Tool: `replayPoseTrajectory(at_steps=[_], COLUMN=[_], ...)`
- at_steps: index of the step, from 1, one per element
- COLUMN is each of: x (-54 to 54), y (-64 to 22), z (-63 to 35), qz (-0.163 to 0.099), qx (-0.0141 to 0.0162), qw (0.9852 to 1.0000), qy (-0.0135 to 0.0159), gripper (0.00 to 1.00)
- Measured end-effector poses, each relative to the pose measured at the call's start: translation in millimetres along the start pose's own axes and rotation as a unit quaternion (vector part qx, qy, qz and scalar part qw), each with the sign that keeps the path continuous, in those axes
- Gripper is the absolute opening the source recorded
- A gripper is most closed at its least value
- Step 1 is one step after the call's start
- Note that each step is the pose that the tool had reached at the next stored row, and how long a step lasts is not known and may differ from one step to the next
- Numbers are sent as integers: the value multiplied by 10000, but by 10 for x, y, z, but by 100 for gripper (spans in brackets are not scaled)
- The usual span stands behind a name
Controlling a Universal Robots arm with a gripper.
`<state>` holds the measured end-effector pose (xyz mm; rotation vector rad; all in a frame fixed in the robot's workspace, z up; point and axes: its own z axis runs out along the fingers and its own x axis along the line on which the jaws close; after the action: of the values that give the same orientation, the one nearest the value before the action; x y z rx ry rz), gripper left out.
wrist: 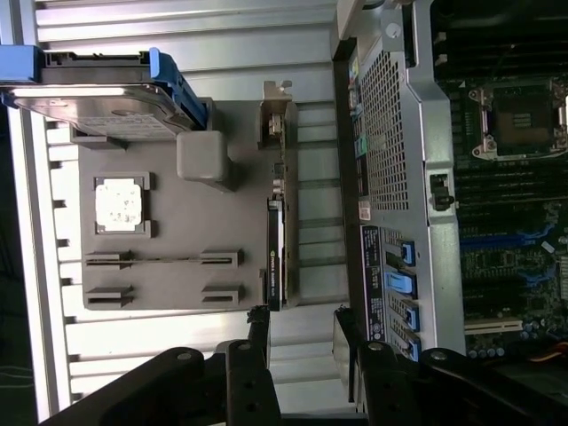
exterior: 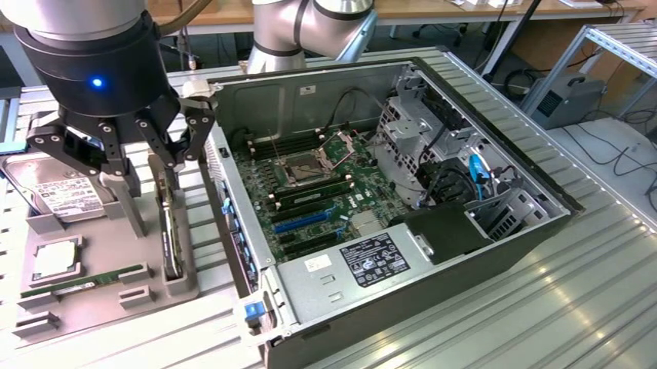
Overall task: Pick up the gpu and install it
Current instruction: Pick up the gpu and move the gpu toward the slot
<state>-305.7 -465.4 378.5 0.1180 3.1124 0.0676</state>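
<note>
The gripper (exterior: 138, 165), part open and holding nothing, hangs over the gpu (exterior: 172, 231), which stands on edge in the grey holder (exterior: 113, 246) on the surface (exterior: 462, 323), at nine o'clock of the open computer case (exterior: 308, 88) in the exterior view.

Looking down steeply from outside the arm, at middling range, taking in the whole open computer case (exterior: 411, 192) and the grey parts tray (exterior: 113, 246) beside it. Looking straight down from the wrist, much nearer, past the gripper (wrist: 300, 324), sharing that parts tray (wrist: 177, 222) and the computer case (wrist: 417, 177) rear wall.
</note>
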Motion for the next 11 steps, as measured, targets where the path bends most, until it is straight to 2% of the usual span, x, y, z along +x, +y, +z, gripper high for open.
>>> replayPoseTrajectory(at_steps=[7, 9, 11], x=[0, 1, 1], y=[0, -2, -2], z=[8, 53, 56], qz=[0, 0, 0], qx=[0, 0, 0], qw=[10000, 10000, 10000], qy=[0, 0, 0], gripper=[42, 42, 42])
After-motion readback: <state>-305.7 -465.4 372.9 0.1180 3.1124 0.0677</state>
